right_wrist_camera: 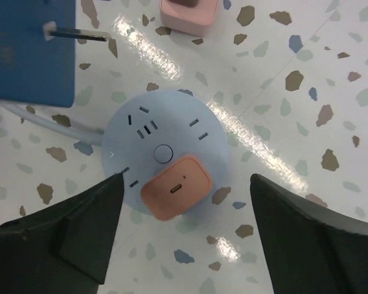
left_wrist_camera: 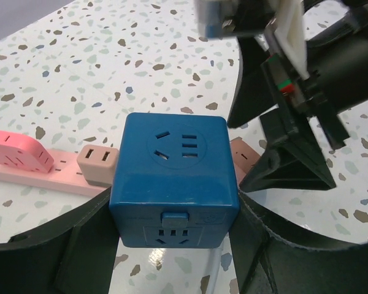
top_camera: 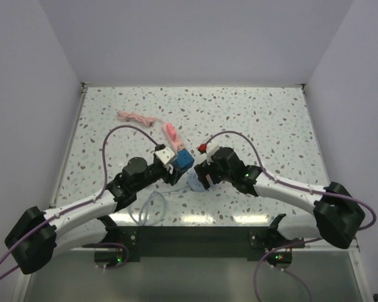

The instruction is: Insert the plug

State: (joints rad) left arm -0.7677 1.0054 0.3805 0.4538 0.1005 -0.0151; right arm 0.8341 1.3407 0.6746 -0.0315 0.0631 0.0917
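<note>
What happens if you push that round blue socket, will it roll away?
Probably not: the round socket lies flat, so it would likely slide on the glossy table. Its cord may tug it sideways. The pink charger plugged into it should ride along.

Overhead and close wrist views share blue cube.

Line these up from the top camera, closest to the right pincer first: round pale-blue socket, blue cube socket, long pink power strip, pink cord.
From the right pincer:
1. Round pale-blue socket, right beneath it.
2. Blue cube socket, just to its left.
3. Long pink power strip, behind the cube.
4. Pink cord, far back left.
</note>
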